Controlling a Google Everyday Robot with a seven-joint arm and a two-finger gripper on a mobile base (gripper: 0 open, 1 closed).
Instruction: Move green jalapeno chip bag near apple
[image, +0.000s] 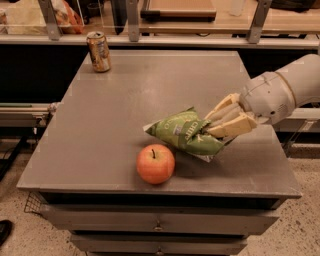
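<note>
The green jalapeno chip bag (186, 134) is crinkled, with white lettering and a pale bottom edge. It is held low over the grey table (125, 100), just right of and behind the apple (155, 163). The apple is red-orange with a dark stem and sits near the table's front edge. My gripper (216, 125) comes in from the right on a white arm and is opening around the right end of the bag. The bag's lower edge looks close to or touching the tabletop.
A gold-brown drink can (98, 51) stands at the table's back left corner. A shelf with metal posts (132, 20) runs behind the table. Drawers (157, 225) sit below the front edge.
</note>
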